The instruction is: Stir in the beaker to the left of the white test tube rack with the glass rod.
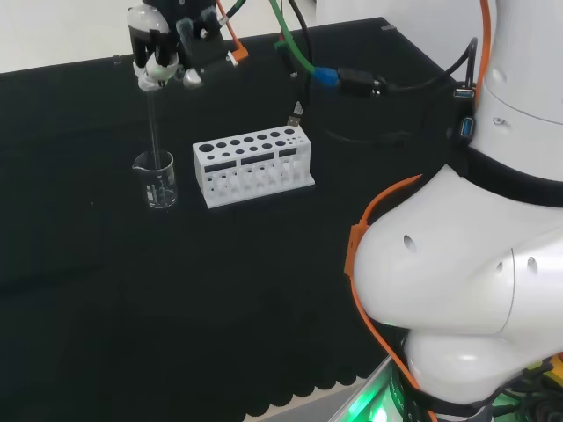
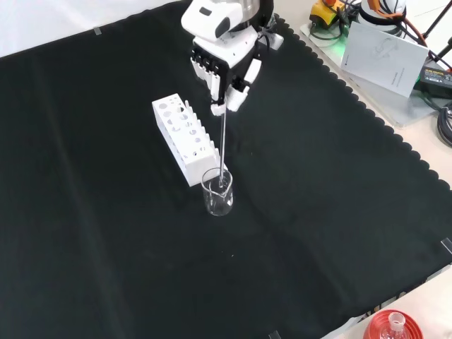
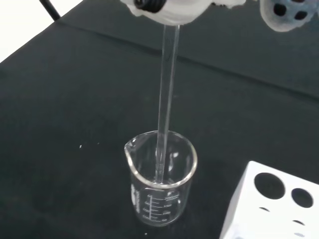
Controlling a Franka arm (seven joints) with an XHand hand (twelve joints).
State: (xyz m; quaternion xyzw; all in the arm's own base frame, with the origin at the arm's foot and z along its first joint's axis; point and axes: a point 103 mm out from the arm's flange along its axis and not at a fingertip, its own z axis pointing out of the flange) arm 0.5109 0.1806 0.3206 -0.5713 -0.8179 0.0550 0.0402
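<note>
Hand [image 2: 224, 67] pinches glass rod [image 2: 223, 141] upright, tip inside beaker [image 2: 218, 192] beside white rack [image 2: 182, 139], so stirring clears the rim.

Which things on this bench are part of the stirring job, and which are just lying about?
Part of the job:
- glass rod, held by the hand, lower end inside the beaker
- beaker
- white test tube rack, the landmark beside the beaker

Lying about:
- paper booklet off the cloth
- red ribbed ring under a flask at the front view's bottom edge
</note>
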